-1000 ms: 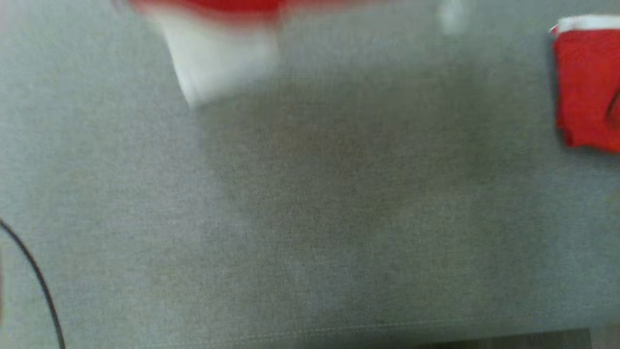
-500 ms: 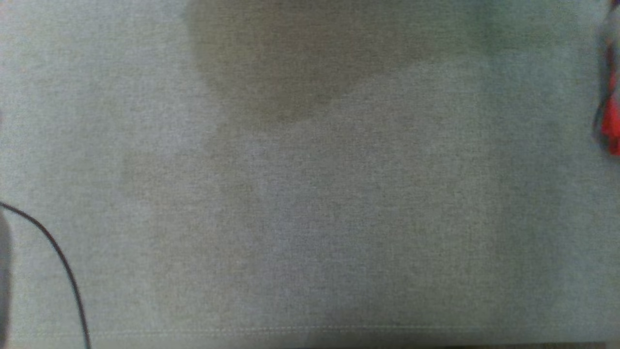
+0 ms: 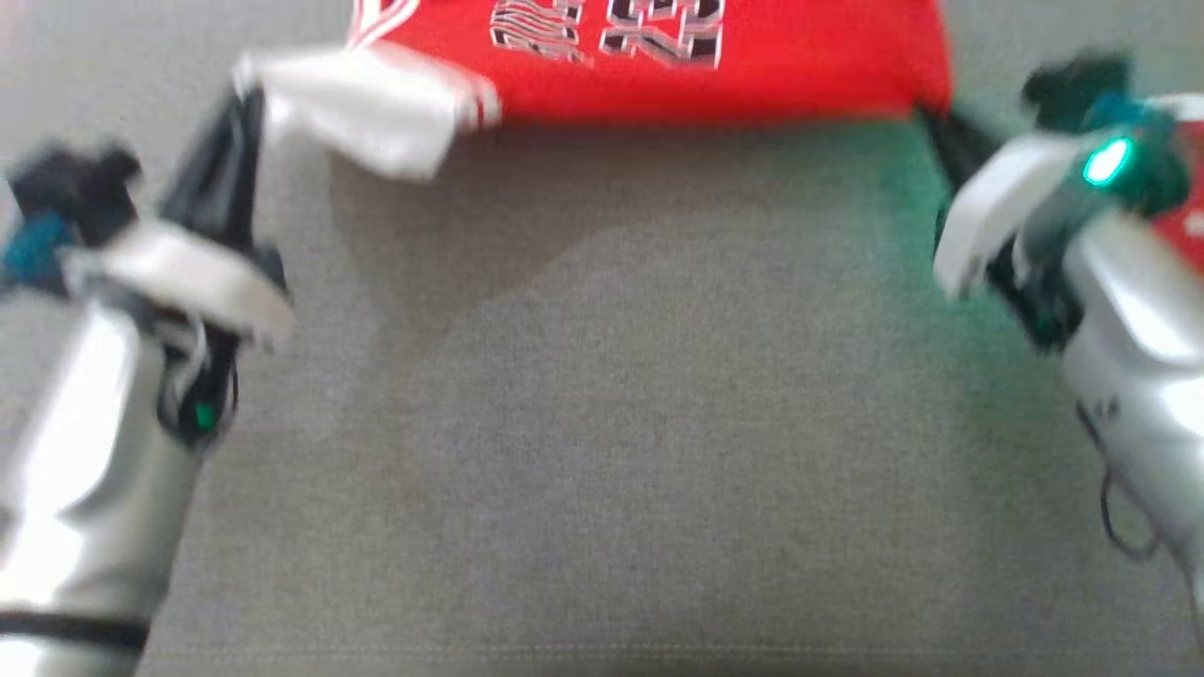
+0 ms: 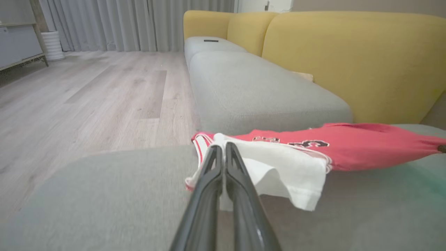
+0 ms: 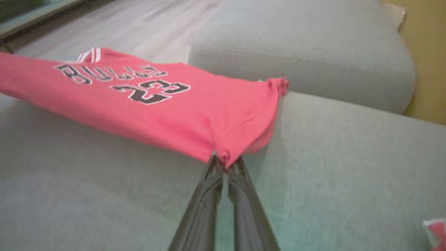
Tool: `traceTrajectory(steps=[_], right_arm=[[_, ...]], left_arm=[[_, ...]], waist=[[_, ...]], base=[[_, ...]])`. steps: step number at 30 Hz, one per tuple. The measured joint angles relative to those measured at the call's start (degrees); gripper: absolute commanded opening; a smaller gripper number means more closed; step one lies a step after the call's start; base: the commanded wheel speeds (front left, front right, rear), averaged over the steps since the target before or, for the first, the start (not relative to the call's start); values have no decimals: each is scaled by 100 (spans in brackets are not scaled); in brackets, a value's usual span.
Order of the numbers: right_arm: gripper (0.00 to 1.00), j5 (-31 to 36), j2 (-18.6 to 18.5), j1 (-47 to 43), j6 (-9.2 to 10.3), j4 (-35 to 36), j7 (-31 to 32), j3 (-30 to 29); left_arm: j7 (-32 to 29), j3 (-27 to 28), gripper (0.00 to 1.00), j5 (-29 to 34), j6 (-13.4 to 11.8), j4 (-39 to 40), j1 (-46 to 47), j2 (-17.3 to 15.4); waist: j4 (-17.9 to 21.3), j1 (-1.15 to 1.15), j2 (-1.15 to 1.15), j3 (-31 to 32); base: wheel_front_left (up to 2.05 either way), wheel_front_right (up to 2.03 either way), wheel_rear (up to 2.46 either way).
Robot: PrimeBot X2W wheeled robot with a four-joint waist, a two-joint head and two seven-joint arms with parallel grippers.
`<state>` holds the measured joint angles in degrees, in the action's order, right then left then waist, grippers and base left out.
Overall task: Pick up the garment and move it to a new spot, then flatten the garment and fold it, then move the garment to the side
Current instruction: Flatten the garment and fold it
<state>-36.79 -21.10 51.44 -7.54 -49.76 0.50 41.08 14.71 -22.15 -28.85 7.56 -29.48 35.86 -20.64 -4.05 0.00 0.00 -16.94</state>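
Note:
The garment is a red jersey with black-and-white lettering and a white sleeve. It hangs stretched between my two grippers, just above the grey sofa cushion. My left gripper is shut on the white sleeve end, and its fingertips pinch the cloth together. My right gripper is shut on a bunched red corner of the garment, fingertips closed under the hem. The garment's far edge runs out of the head view at the top.
A second grey cushion and the yellow sofa back lie beyond. Wooden floor is off the seat's open side. Another red-and-white cloth lies on the cushion beside my right arm.
The head camera has shifted. Both arms and the stretched garment now show at the top, where half a second ago there was bare cushion. The black cable at lower left is gone from view.

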Motion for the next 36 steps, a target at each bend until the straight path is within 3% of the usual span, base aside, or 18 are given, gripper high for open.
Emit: traceTrajectory(steps=[9,18,31,36], right_arm=[[0,-768,-843,-760,0,896,520,831],[0,-1324,-1348,-1445,0,1538,853,1229],[0,-2074,-2065,-2221,0,2651,1746,1483],[0,-2118,-2125,-2258,0,2838,1916,1311]], left_arm=[[-1,-378,0,-56,0,456,-1046,-296],[-1,-666,0,-57,0,968,-1886,-653],[-75,-683,0,-203,-55,1742,-3099,-1020],[-164,-680,0,-205,-102,1904,-3015,-1090]], waist=[[-14,0,0,609],[-66,0,0,1026],[21,-1,0,1391],[48,0,0,1259]], base=[[0,0,0],[0,0,0],[0,0,0],[0,0,0]])
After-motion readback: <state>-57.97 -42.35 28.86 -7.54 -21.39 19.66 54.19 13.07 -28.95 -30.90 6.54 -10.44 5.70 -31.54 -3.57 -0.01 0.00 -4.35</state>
